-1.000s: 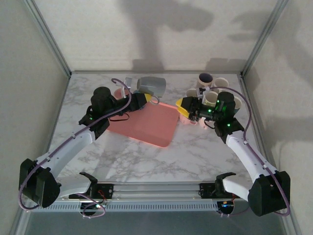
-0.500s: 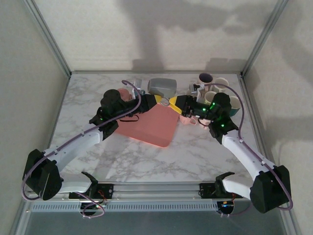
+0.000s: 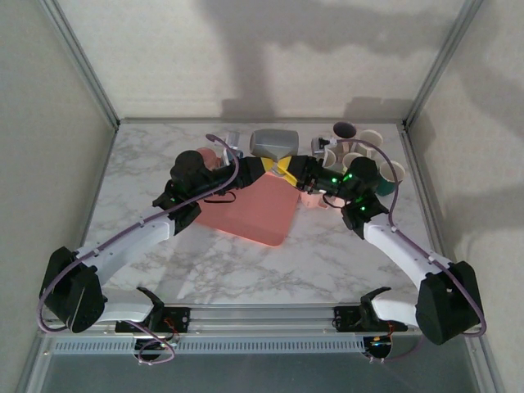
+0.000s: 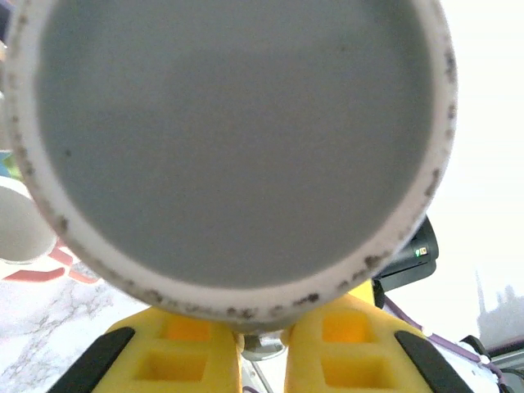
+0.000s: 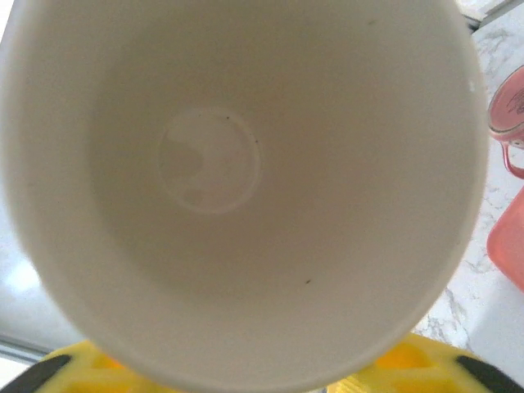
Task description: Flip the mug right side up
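The gray mug (image 3: 273, 143) sits at the upper centre of the top view, raised between the two arms over the far edge of the pink tray (image 3: 246, 209), which lies on the marble table (image 3: 327, 254). The mug is turned on its side. Its flat gray base, ringed by a speckled pale rim, faces the left wrist camera, and its pale inside faces the right wrist camera. The left gripper (image 3: 260, 167) comes in from the left just below the mug. In the left wrist view its yellow fingers (image 4: 184, 348) lie close together at the bottom of the frame, pinched on a small gray part under the mug's base, so this gripper is clamped on the mug. The right gripper (image 3: 288, 169) meets it from the right, just beside the left one. In the right wrist view its yellow fingers (image 5: 405, 364) stand apart at the two bottom corners with the mug's open rim between them; whether they press on the mug cannot be told. A cluster of mugs (image 3: 356, 151) stands at the upper right of the table behind the right arm. A pink cup (image 5: 508, 115) shows at the right edge of the right wrist view.
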`<action>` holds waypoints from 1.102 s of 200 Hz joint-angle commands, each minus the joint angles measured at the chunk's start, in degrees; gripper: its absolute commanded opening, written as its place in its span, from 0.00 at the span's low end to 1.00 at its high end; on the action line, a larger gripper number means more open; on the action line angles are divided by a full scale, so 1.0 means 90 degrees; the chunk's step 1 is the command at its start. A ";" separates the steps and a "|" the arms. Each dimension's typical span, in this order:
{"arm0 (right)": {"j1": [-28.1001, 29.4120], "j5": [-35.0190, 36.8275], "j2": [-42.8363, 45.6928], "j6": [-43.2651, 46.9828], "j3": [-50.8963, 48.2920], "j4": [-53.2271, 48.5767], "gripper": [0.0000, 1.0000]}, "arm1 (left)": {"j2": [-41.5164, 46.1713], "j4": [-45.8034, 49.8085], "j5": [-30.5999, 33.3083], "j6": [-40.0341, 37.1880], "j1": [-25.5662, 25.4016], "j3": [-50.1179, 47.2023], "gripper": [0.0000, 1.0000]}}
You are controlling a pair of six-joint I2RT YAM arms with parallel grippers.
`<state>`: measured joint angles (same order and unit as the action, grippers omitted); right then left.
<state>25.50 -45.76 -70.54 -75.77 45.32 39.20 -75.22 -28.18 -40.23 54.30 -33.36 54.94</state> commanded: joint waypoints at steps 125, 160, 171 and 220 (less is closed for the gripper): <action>-0.0064 0.0623 0.0375 0.1473 0.0481 -0.1421 0.03 | 0.0002 0.0693 0.0329 -0.1219 -0.0030 0.0189 0.60; -0.0304 0.0693 0.0718 0.2191 0.0688 -0.2651 0.03 | 0.0270 0.1739 0.0386 -0.1929 0.0270 0.0244 0.63; -0.0408 0.0759 0.0878 0.2524 0.0785 -0.3271 0.03 | 0.0350 0.2016 0.0370 -0.2185 0.0377 0.0234 0.63; -0.1062 0.1515 0.1538 0.4363 0.1434 -0.6688 0.00 | 0.0491 0.3041 0.0323 -0.3873 0.0514 0.0336 0.64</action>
<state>18.37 -37.19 -60.69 -49.30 52.10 -4.23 -72.01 -6.94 -37.26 30.37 -28.99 55.79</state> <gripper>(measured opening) 0.154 0.633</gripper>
